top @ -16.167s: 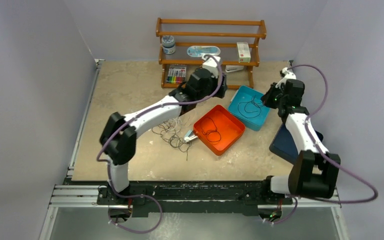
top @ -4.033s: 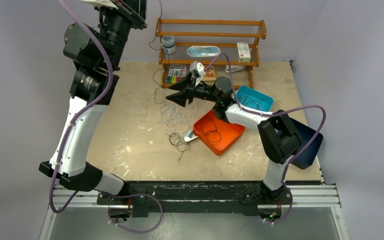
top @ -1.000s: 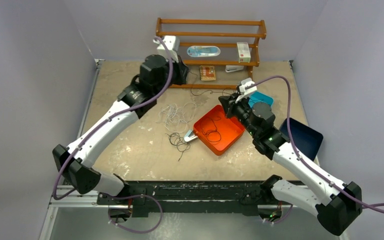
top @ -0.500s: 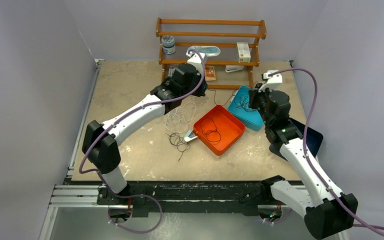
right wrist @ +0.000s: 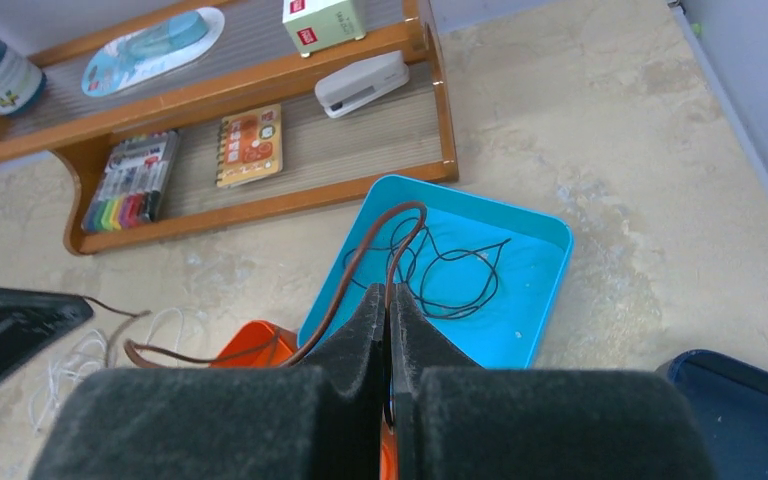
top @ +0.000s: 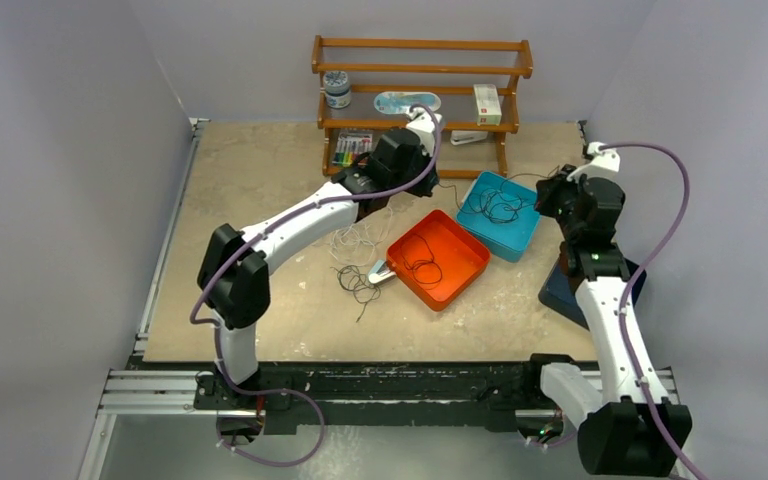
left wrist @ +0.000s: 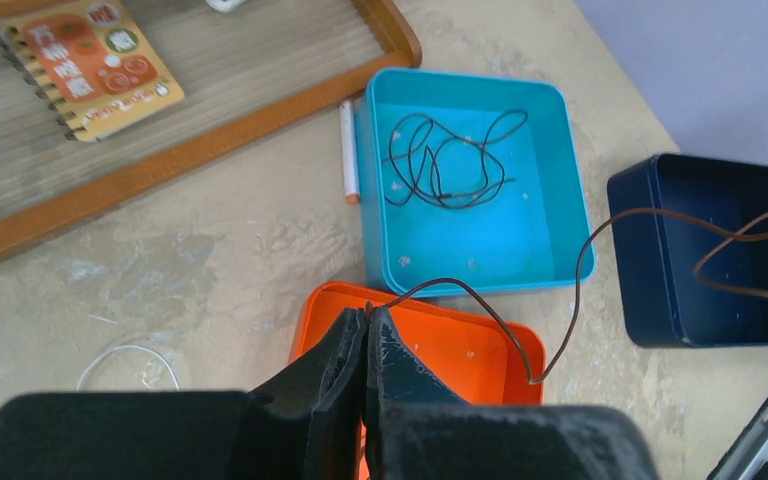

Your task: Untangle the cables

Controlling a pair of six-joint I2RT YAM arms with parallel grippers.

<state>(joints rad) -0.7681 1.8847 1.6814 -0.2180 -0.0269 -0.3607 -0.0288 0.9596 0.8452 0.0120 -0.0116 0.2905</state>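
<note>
A thin brown cable (left wrist: pixel 580 270) hangs slack between my two grippers above the bins. My left gripper (left wrist: pixel 367 312) is shut on one end over the orange bin (top: pixel 455 265), near the shelf (top: pixel 436 178). My right gripper (right wrist: pixel 388 290) is shut on the other end, which loops up from its tips (right wrist: pixel 355 265) beside the turquoise bin (top: pixel 515 235). One black cable (left wrist: pixel 450 160) lies coiled in the turquoise bin and another (top: pixel 422 258) in the orange bin. Loose white cables (top: pixel 355 230) and a black tangle (top: pixel 357 285) lie on the table left of the orange bin.
A wooden shelf (top: pixel 420 100) at the back holds a jar, markers, a notebook, a stapler and a box. A navy bin (left wrist: pixel 710 250) sits at the right edge under my right arm. A white pen (left wrist: pixel 347 150) lies against the turquoise bin.
My left gripper swung right from the shelf's left end to above the bins. My right gripper drew back to the right, past the turquoise bin, with the brown cable between them.
</note>
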